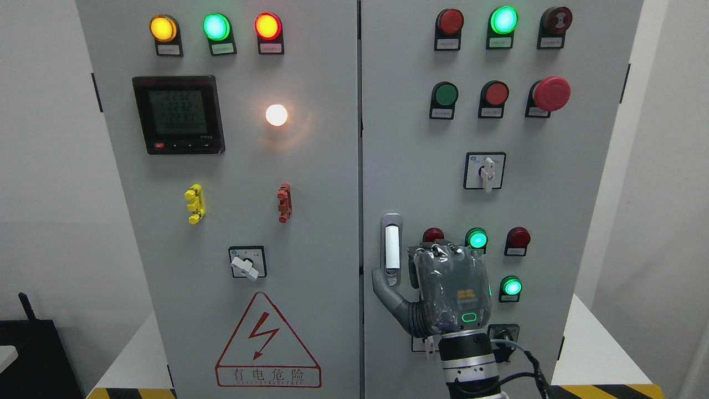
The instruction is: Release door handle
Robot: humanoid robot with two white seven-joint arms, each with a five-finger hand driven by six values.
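The door handle (391,244), a white lever in a chrome frame, sits upright on the left edge of the grey right-hand cabinet door (421,166). My right hand (396,275) rises from the bottom edge, its back towards me, just right of the handle's lower end. Its thumb (388,291) stretches out to the left and reaches the bottom of the handle frame. The fingers (413,271) stay to the right of the lever, bent towards the panel, and enclose nothing. The door looks closed. My left arm is out of view.
Around the hand on the right door are lit green lamps (477,239), red lamps (518,237) and a rotary switch (485,172). The left door (310,233) carries a meter (178,114), a selector switch (246,265) and a red warning triangle (267,343). A cable (526,360) trails from the wrist.
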